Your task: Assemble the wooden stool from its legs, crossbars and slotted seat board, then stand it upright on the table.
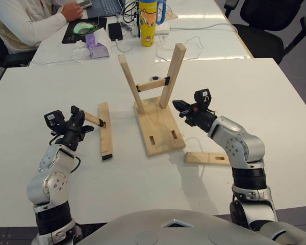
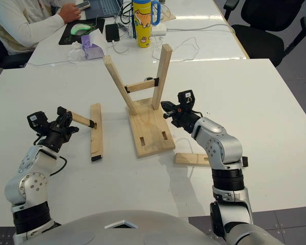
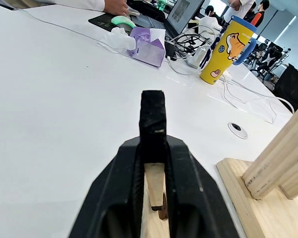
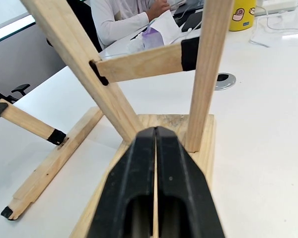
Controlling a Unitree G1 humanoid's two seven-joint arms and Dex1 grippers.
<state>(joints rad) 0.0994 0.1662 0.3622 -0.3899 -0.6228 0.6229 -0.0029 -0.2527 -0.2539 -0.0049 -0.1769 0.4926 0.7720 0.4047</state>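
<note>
Left jaws pinching crossbar (image 3: pixel 154 184) — plain in wrist view, right jaws closed

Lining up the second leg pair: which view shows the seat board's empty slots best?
Left eye view: both empty slots show from above at the seat board's near end. The right eye view matches. In the right wrist view the right claw hides much of the board; the left wrist view catches a corner.

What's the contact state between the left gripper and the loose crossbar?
Touching. The left wrist view shows the left gripper closed on the crossbar, the wood pinched on both sides with no gap.
</note>
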